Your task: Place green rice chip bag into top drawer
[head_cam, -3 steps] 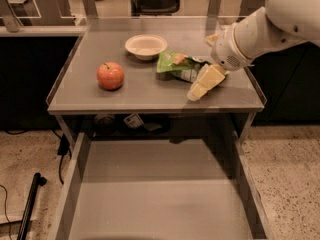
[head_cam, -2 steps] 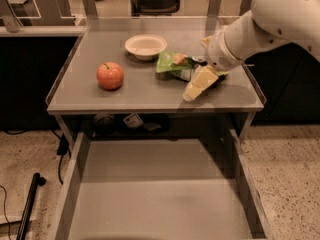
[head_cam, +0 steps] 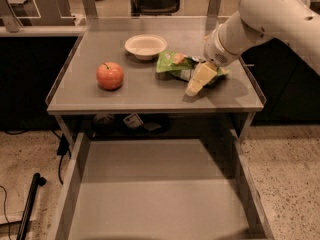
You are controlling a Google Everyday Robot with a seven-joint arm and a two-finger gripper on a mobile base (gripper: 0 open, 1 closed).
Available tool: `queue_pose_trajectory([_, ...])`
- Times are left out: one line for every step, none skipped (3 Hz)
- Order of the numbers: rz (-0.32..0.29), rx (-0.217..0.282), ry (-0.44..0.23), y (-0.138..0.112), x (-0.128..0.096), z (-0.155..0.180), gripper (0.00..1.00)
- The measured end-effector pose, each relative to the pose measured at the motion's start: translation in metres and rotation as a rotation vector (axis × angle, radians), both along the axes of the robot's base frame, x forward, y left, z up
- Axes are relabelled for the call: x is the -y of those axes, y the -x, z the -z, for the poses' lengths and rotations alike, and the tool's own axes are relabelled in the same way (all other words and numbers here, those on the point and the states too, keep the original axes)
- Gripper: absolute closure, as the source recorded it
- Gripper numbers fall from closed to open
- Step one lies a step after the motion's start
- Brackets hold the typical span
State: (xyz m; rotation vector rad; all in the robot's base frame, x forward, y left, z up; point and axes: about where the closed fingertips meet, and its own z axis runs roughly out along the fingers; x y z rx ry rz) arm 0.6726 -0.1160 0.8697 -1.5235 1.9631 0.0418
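The green rice chip bag [head_cam: 172, 66] lies crumpled on the grey table top, right of centre, just in front of the white bowl. My gripper [head_cam: 198, 80] hangs from the white arm at the right and sits low over the bag's right end, its pale yellowish fingers [head_cam: 202, 75] pointing down and to the left, a little above the table. The bag's right part is hidden behind the fingers. The top drawer [head_cam: 150, 194] is pulled out below the table, a wide grey tray with nothing in it.
A red-orange apple [head_cam: 109, 75] sits on the left of the table top [head_cam: 80, 96]. A small white bowl [head_cam: 145, 46] stands behind the bag. The table has low raised side rims. Dark items lie on a shelf under the table top. A black pole lies on the floor at left.
The arm has shifted a little to the left and down, bringing the fingers further over the bag's right end. The bag, apple and bowl have not moved.
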Motion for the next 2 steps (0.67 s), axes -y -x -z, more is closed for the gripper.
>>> queue_pose_trajectory([0.02,-0.027,0.016,-0.0112,0.0031,0.0073,0.0])
queue_pose_trajectory([0.022,-0.029,0.017,-0.0119,0.0033,0.0077,0.17])
